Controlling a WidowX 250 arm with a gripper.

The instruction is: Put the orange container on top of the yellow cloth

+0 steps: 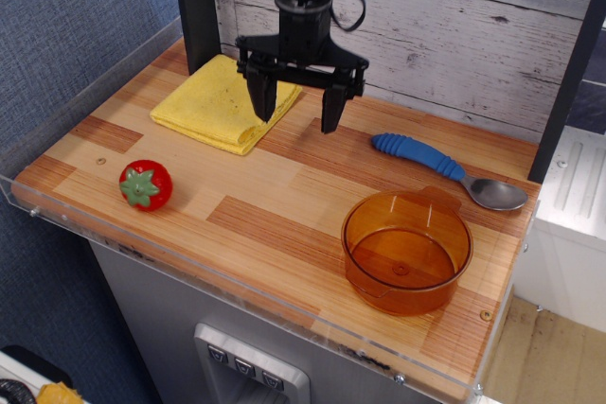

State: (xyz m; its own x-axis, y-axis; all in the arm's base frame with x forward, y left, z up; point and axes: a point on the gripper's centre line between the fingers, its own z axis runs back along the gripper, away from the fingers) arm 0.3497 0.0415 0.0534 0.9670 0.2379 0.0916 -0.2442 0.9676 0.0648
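The orange container (407, 251) is a round translucent amber bowl standing upright and empty at the front right of the wooden table. The yellow cloth (223, 102) lies folded at the back left. My gripper (296, 111) hangs open and empty above the back middle of the table, its left finger over the cloth's right corner. It is far from the bowl, up and to the left of it.
A red toy tomato (145, 184) sits at the front left. A blue-handled spoon (447, 169) lies at the back right, just behind the bowl. A clear plastic rim (237, 292) runs along the table's front edge. A plank wall stands behind.
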